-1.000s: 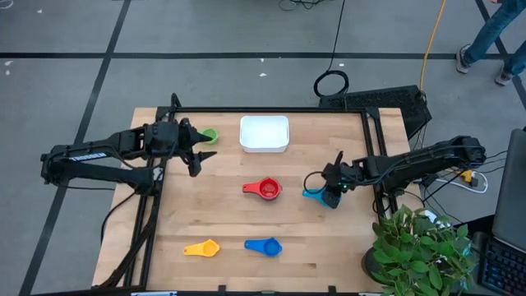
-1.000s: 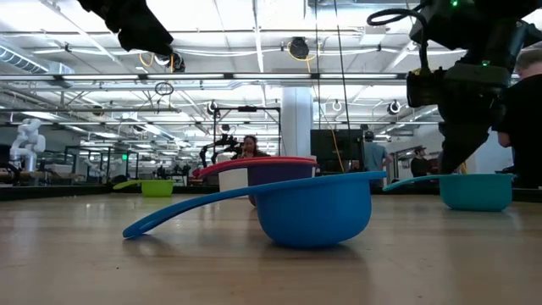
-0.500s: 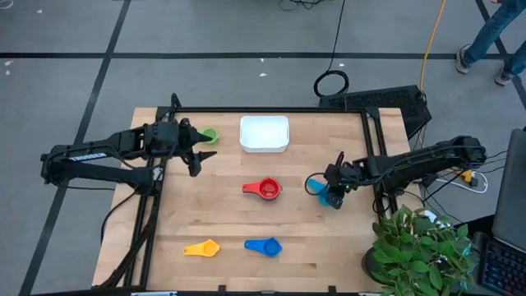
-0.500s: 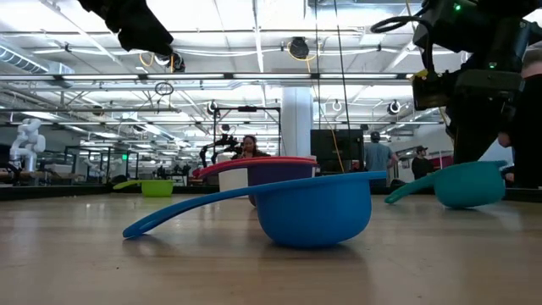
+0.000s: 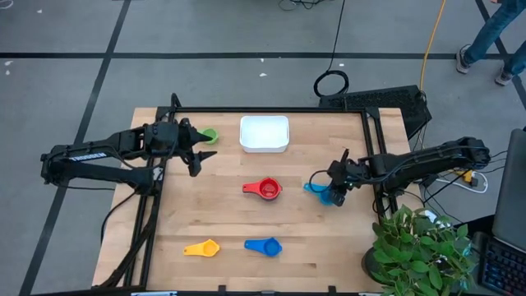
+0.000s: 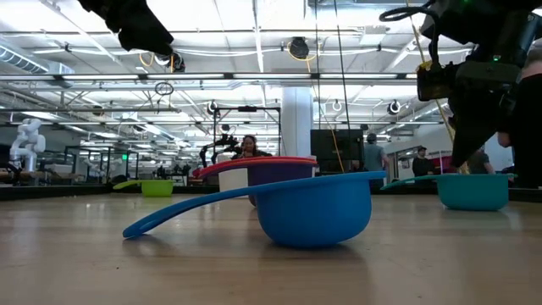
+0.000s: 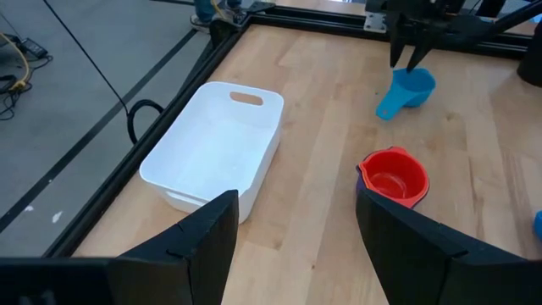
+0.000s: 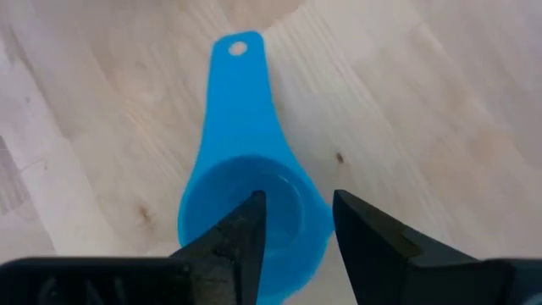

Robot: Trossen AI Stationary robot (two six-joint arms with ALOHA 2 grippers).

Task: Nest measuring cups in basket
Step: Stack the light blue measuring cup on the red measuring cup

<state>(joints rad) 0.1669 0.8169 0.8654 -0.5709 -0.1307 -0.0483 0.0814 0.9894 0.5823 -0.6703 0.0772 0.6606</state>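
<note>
The light blue cup sits level on the table's right part, its handle pointing away from my right gripper. That gripper is open and points down over the bowl, one finger above the inside and one above the outside of the wall. My left gripper hovers open at the left, near the green cup. The white basket stands at the far middle. The red cup is at the centre. The yellow cup and mid blue cup lie near the front edge. I see no orange or dark blue cup. My right gripper straddles the light blue cup's wall on the side opposite the handle, from above: both fingertips are above the rim, one over the bowl and the other over its outside. Neither finger touches the wall. The cup rests on the table.
A potted plant stands at the table's right near corner, close to the right arm. A black frame runs along the far and side edges. People and equipment show in the room beyond. Bare wood lies between the red cup and the basket.
Half a second ago the light blue cup was tipped, bowl raised and handle end down, under my right gripper. It now sits level on the table again, and the gripper has shifted slightly toward the right edge. The left arm has kept still.
</note>
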